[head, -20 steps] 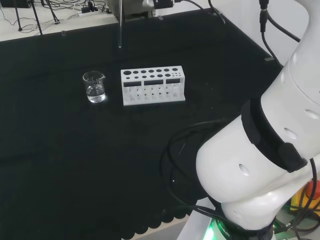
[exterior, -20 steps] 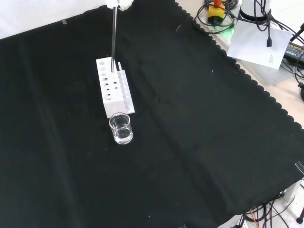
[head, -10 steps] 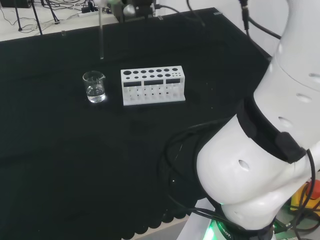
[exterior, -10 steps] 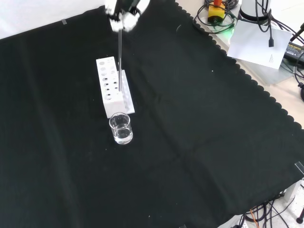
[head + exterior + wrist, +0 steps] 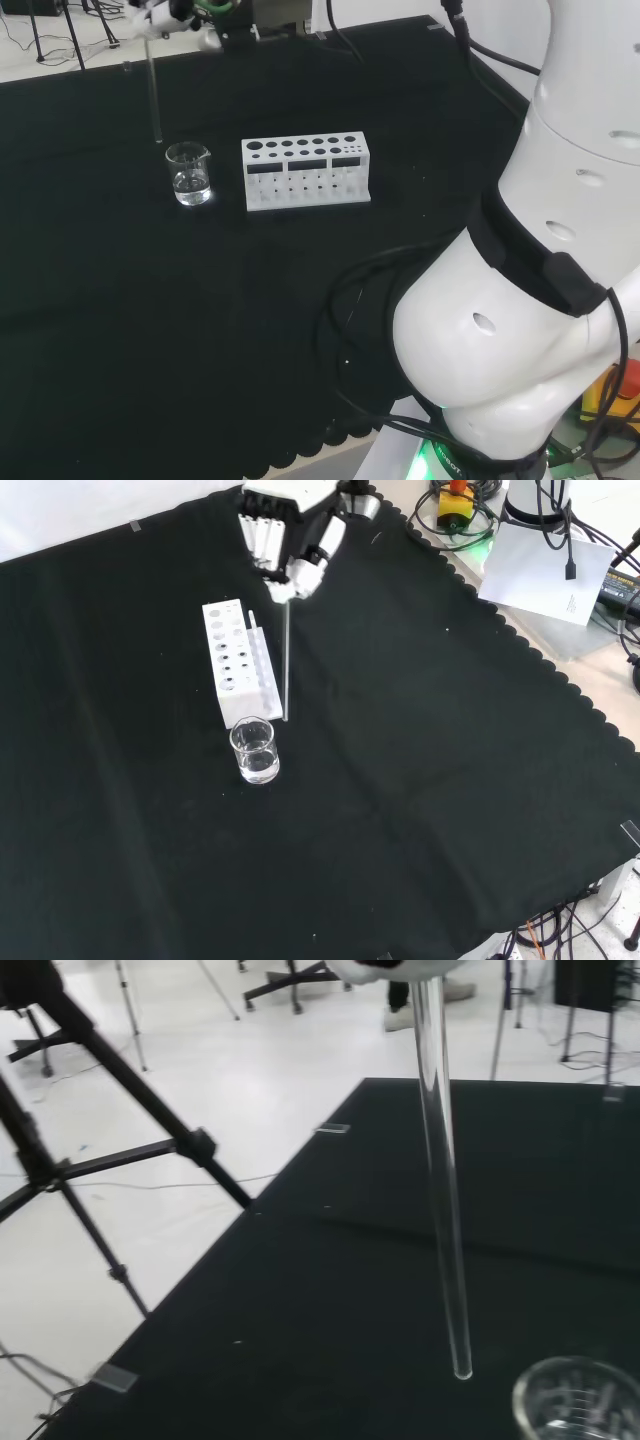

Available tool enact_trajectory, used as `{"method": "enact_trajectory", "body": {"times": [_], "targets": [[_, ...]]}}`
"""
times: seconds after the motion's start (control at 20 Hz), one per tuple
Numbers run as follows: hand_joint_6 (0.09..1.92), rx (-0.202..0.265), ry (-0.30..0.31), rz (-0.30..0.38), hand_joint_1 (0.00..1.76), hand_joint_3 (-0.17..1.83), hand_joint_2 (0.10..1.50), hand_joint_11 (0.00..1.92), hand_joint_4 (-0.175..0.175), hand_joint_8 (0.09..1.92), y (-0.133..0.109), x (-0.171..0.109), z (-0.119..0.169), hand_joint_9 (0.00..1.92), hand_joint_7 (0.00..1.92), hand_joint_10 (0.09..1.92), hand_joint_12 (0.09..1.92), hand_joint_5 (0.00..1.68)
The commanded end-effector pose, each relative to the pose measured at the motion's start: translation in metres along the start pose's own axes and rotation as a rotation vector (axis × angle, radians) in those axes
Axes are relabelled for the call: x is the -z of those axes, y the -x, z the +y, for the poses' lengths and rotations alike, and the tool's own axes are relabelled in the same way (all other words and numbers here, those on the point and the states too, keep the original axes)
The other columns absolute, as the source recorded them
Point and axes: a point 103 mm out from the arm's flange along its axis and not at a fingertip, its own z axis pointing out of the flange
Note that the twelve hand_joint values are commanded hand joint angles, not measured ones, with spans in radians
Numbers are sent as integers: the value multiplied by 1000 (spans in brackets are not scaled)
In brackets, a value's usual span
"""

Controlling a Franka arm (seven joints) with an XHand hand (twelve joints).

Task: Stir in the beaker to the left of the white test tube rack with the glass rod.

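My hand [image 5: 293,540] is curled round the top of the glass rod [image 5: 287,660], which hangs straight down from my fingers [image 5: 305,575]. In the front view the rod's lower tip ends above the cloth [image 5: 450,780] just to the right of the white test tube rack [image 5: 238,672] and a little above the beaker's [image 5: 254,750] rim, not inside it. In the head view the tip hangs just left of the beaker and slightly above its mouth.

There is plenty of open cloth around the beaker on its near and left sides in the head view; the rack stands just beside it on the right, apart from it. The scalloped cloth edge lies well away from both.

The head view shows clear liquid in the bottom of the beaker and the rows of round holes on the rack's top. The wrist view brings the rod close and large, with its rounded tip hanging near the beaker's rim and clear of the glass. There too I see the cloth's far edge, a pale floor beyond it and black tripod legs [image 5: 110,1160] standing there.

The bench is draped in black cloth; cables and papers lie off its corner in the front view
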Motion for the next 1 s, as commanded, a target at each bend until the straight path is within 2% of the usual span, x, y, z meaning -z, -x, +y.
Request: {"method": "enact_trajectory", "body": {"times": [0.05,0.55,0.7,1.0], "targets": [[549,-2,-16,23,1299,7,1069,1620,-175,1113,42,-15,-1,1559,1108,877,735,1073],[548,-9,-13,27,1298,6,1070,1619,-175,1114,62,-16,2,1560,1107,878,738,1074],[548,-21,-16,25,1299,5,1070,1619,-175,1115,60,-23,11,1560,1107,878,739,1074],[547,-26,-30,16,1298,5,1070,1619,-175,1115,68,-32,10,1560,1107,879,741,1075]]}}
